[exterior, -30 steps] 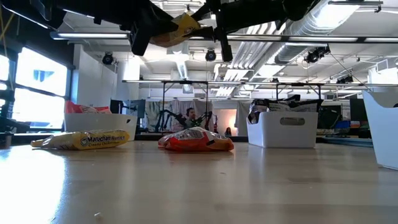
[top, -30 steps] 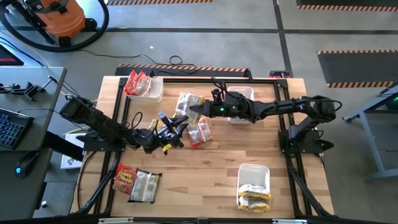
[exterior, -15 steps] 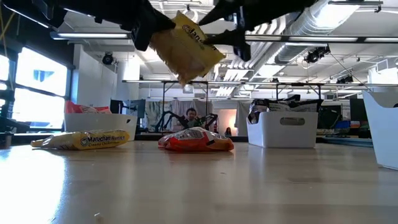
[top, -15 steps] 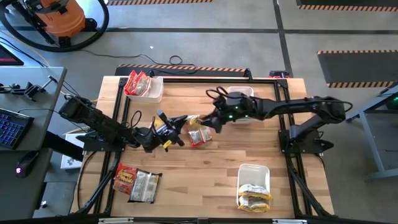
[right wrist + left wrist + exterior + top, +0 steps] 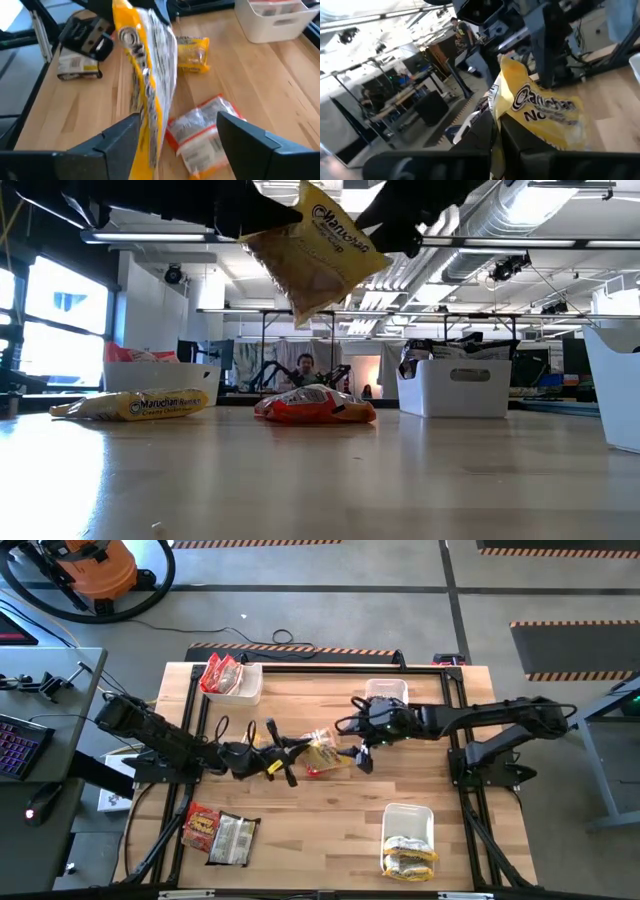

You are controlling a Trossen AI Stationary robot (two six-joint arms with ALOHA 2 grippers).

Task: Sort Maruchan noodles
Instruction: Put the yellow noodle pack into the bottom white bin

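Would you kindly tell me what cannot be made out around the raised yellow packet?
- Low view: the top edge cuts off part of the arm holding the yellow packet.
- Right wrist view: blur smears the packet's print; a finger of the open right claw covers part of the red packet.
- Low view: the wall of the white bin hides its contents.

Bare table point(image 5: 330, 810) (near side) lies open below both arms.
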